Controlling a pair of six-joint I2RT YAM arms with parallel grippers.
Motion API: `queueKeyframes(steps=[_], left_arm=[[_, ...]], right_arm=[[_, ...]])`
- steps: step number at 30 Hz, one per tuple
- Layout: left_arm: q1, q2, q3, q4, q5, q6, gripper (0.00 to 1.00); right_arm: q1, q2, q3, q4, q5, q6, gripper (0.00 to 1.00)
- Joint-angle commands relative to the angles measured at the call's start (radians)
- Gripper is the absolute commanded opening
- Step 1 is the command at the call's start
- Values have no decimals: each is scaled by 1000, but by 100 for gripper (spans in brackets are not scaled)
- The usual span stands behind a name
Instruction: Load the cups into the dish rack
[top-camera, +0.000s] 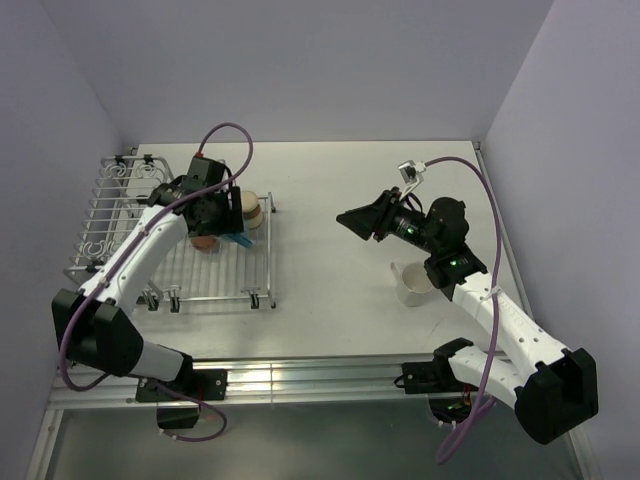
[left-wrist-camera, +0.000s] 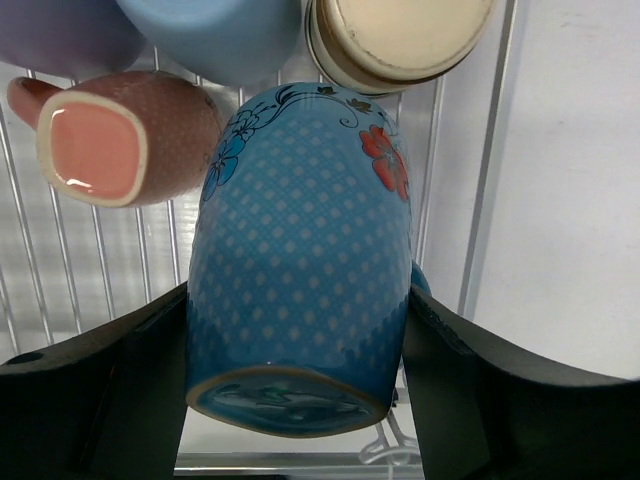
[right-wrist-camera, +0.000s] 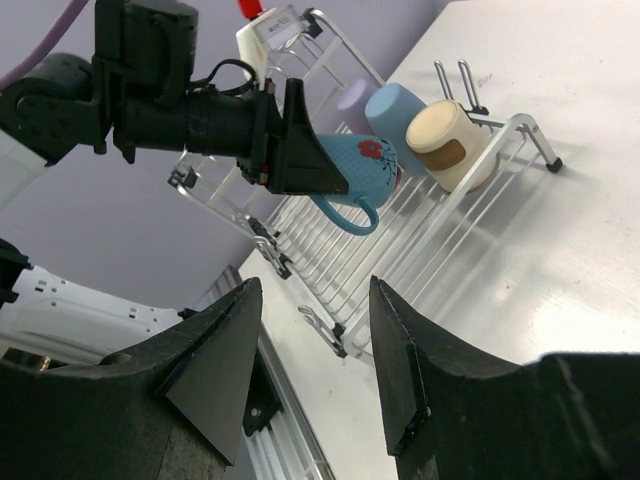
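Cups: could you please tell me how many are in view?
6. In the silver wire dish rack: lavender cup, light blue cup, cream cup, salmon-pink cup. Mid-blue floral mug held in the left gripper above it. White mug on the table. More may be hidden.

dish rack (top-camera: 108, 212): table (top-camera: 330, 310) left; cups (left-wrist-camera: 110, 140) lying inside, floral mug (left-wrist-camera: 300, 260) beside them. handled mug (top-camera: 410, 285): table right, well apart.
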Motion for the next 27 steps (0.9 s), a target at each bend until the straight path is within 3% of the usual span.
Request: queueKeyframes(steps=[1,12,21,27], left_arm=[[-37,35,93,3,-92,26,0],[-46,134,113,-11,-171,17,0],[-46,190,122,-3,-137,21,0],[-46,220,133,-12,-119,25,9]], right_arm=[[-6,-1,48,-11,11,-33,55],[-6,-9,45,-34,8,-59,55],[-6,-10,46,-47,3,-65,55],[-4,-9,48,-55,3,-66,55]])
